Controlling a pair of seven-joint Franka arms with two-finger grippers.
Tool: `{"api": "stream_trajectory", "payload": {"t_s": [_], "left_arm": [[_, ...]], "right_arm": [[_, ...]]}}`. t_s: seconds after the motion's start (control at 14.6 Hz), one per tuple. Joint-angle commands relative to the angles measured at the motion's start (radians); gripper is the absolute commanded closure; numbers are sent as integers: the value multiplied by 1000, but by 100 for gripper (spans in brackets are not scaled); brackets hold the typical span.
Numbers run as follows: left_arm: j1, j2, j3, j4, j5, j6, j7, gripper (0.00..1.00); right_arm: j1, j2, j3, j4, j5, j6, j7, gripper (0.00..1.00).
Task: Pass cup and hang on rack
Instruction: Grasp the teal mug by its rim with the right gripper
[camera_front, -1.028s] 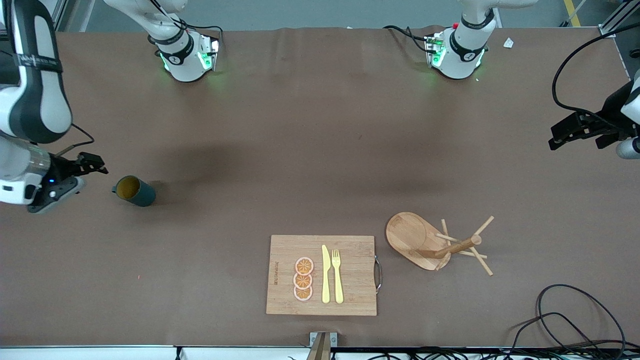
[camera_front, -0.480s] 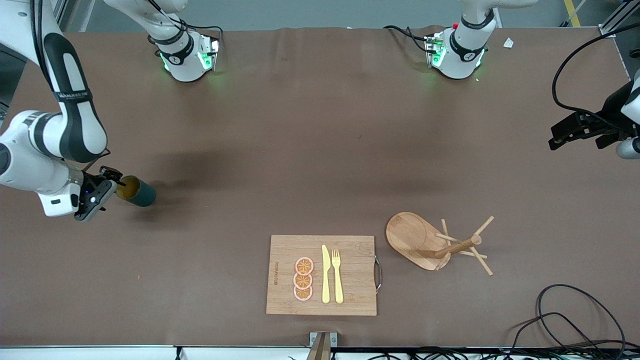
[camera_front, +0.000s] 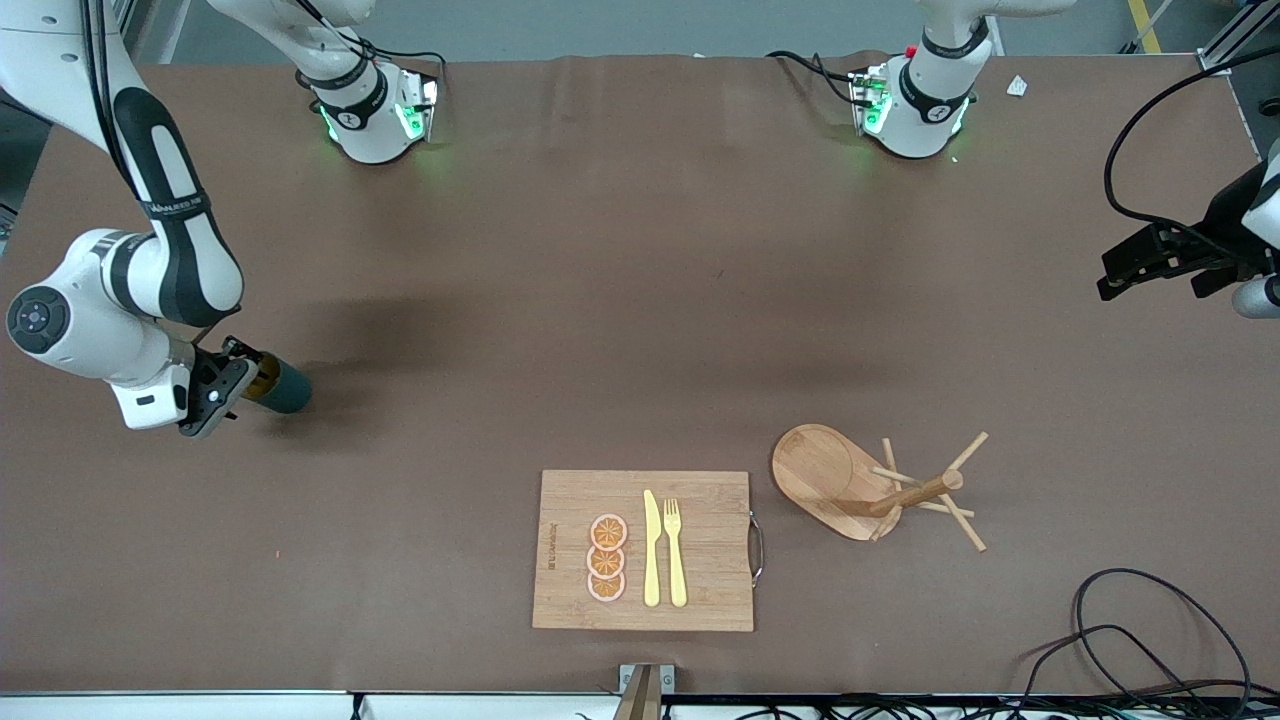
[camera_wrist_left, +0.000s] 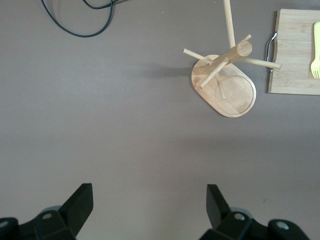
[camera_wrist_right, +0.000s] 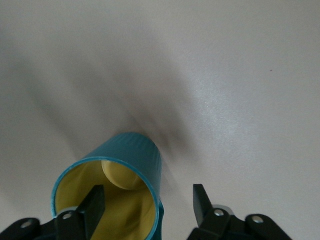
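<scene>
- My right gripper (camera_front: 243, 368) is down at the cup (camera_front: 282, 389), jaws apart. One finger (camera_wrist_right: 93, 204) sits inside the yellow mouth and the other is outside the wall, so nothing is clamped yet.
- The cup stands upright on the table (camera_front: 640, 300) at the right arm's end, mouth up. It's round and ribbed, so if one finger touches first I'd guess it tips or skids away.
- Pinching just the thin rim wall is sketchy. A shallow bite could let the cup swing or drop out on the lift.
- I can't really see the handle from my wrist. If I end up covering it, the hand-off gets awkward, since the handle loop has to go on a peg.
- My left gripper (camera_front: 1135, 268) waits up over the left arm's end of the table, jaws spread wide and empty.
- The rack (camera_front: 815, 465) stands well apart from the cup, beside the cutting board (camera_front: 570, 500), so it's a long carry. Any wobble in the pass could mean a dropped cup or a bumped peg.
</scene>
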Motion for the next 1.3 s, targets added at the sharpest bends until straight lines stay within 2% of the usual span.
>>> {"api": "stream_trajectory", "payload": {"t_s": [0.0, 0.07, 0.14, 0.41, 0.69, 0.75, 1.03, 1.23], "left_arm": [[1, 10, 2, 23, 14, -2, 18, 0], [0, 10, 2, 23, 14, -2, 18, 0], [0, 10, 2, 23, 14, -2, 18, 0], [1, 11, 2, 23, 14, -2, 18, 0], [1, 11, 2, 21, 14, -2, 18, 0], [1, 12, 2, 21, 14, -2, 18, 0], [1, 12, 2, 21, 14, 1, 18, 0], [1, 12, 2, 21, 14, 3, 19, 0]], "right_arm": [[-26, -12, 11, -36, 16, 28, -26, 70], [-26, -12, 11, -38, 16, 26, -24, 80], [-26, -12, 9, -38, 19, 25, -18, 99], [-18, -18, 9, -29, 19, -9, 36, 100], [55, -78, 14, -10, 19, -170, 317, 100], [96, -95, 14, -4, 19, -217, 422, 100], [247, -128, 15, -4, 19, -253, 728, 100], [405, -135, 17, 13, 21, -254, 1079, 100]]}}
